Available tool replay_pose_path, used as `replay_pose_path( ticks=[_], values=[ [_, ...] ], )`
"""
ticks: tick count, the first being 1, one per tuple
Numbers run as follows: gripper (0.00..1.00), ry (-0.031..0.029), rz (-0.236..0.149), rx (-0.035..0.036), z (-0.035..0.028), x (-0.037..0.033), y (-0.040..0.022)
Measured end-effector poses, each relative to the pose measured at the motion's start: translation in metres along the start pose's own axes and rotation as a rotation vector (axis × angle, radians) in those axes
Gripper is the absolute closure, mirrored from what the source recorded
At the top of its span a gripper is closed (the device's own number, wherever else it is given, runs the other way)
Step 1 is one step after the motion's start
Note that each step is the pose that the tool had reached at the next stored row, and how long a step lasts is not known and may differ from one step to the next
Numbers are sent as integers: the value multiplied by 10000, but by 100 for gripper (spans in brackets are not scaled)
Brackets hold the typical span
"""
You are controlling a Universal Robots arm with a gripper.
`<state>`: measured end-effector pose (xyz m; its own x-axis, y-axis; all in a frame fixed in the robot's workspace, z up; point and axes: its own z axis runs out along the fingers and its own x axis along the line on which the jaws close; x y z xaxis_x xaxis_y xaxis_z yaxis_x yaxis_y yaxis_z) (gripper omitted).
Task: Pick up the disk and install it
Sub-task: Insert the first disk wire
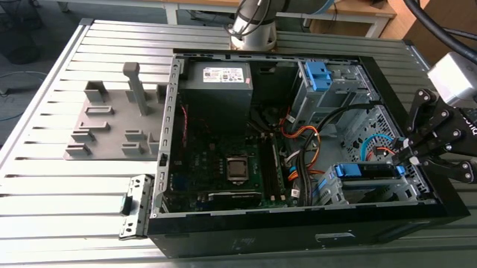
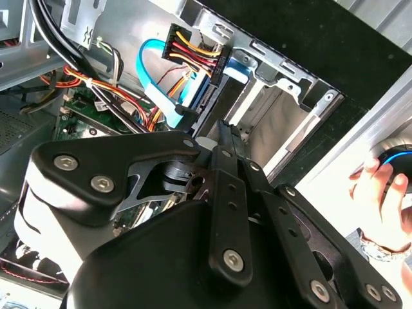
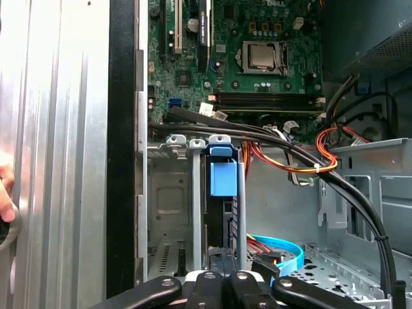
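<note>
Open computer case [image 1: 246, 237] lies on its side on the slatted metal desk [image 1: 60, 190]; one arm, one claw [image 1: 406, 155] at the case's edge on the exterior view's right. Claw fingers [image 2: 222, 167] lie side by side, closed; cannot tell whether they pinch anything. The disk [image 1: 365, 170] sits in the lower drive cage inside the case, blue carrier frame around it, just beside the claw tip; in the first wrist view it stands edge-on in its bay under a blue tab [image 3: 222, 178], directly ahead of the claw. Writing: one white label [image 1: 223, 74] on the grey box [image 1: 220, 103] at the far end of the case, print too small to tell. Counts: one bare blue bracket [image 1: 316, 75] in the upper bay; one processor socket [image 3: 262, 56] on the green board; one flat blue cable [image 2: 158, 61] running to a connector beside a bundle of red, yellow and orange wires [image 2: 187, 45]; one grey moulded fixture [image 1: 111, 131] on the desk at the exterior view's left, apart from the case; one person's hand [image 2: 376, 187] outside the case, on a dark object with a blue stripe [image 2: 396, 158].
</note>
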<state>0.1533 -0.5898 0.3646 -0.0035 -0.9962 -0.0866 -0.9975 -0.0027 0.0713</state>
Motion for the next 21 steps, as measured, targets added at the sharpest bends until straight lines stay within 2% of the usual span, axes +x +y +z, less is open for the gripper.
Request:
replay_pose_path(
  ticks=[5, 7, 12, 16, 21],
  values=[
    [89, 0, -3, 0, 1, 1, -12],
    [89, 1, 0, -5, 5, -4, -52],
    [89, 3, 2, -37, 28, -51, -200],
    [89, 2, 1, -36, 59, -130, -226],
    [89, 0, -4, -47, 78, -162, -316]
  ],
)
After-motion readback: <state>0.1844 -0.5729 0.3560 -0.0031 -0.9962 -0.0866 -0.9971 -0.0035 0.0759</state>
